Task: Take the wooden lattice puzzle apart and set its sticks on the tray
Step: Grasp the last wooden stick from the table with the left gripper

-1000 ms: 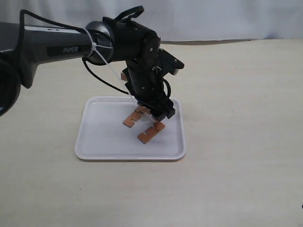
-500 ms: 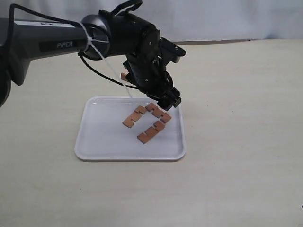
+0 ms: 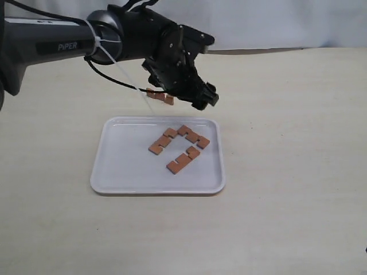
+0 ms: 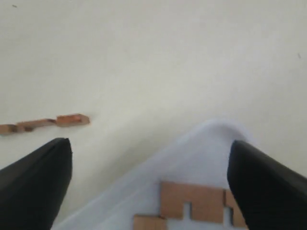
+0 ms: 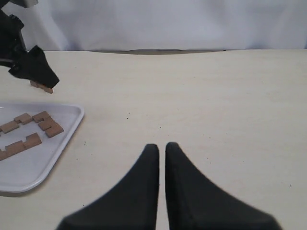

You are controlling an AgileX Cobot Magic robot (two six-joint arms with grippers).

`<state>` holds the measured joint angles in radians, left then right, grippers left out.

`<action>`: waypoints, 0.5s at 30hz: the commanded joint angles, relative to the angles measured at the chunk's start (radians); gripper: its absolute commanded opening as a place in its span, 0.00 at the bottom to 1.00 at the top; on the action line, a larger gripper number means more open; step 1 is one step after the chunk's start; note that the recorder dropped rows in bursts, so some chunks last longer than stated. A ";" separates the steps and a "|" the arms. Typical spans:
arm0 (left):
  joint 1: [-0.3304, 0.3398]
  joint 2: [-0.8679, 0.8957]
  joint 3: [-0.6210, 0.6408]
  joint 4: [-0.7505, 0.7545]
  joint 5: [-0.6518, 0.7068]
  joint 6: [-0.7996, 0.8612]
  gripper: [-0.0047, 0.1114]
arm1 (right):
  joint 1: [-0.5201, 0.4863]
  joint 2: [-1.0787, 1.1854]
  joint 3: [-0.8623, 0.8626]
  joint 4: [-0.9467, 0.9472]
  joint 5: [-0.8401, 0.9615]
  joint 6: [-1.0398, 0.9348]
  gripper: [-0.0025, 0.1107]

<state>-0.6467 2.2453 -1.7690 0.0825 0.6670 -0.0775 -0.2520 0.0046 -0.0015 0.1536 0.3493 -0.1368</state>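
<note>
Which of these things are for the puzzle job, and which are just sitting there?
For the job:
- tray
- three sticks lying on it
- fourth stick, on the table behind the tray
- left claw, open and empty

Just there:
- right claw, shut, away from the tray
- white curtain at the back

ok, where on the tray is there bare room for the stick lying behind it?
The tray's left half is bare, from the left rim to the three sticks. A narrower bare strip runs along the front rim, in front of the nearest stick. Crowded: right of centre, where the sticks cluster near the right rim.
</note>
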 commanded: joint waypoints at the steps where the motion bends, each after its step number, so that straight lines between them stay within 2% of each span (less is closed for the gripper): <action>1: 0.067 -0.006 -0.002 0.069 -0.125 -0.253 0.75 | -0.001 -0.005 0.002 -0.001 -0.006 -0.005 0.06; 6: 0.102 0.010 -0.002 0.093 -0.151 -0.240 0.75 | -0.001 -0.005 0.002 -0.001 -0.006 -0.005 0.06; 10: 0.104 0.030 -0.002 0.189 -0.158 -0.230 0.85 | -0.001 -0.005 0.002 -0.001 -0.006 -0.005 0.06; 15: 0.110 0.064 -0.002 0.213 -0.189 -0.230 0.93 | -0.001 -0.005 0.002 -0.001 -0.006 -0.005 0.06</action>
<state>-0.5386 2.2924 -1.7690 0.2739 0.5091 -0.3082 -0.2520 0.0046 -0.0015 0.1536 0.3493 -0.1368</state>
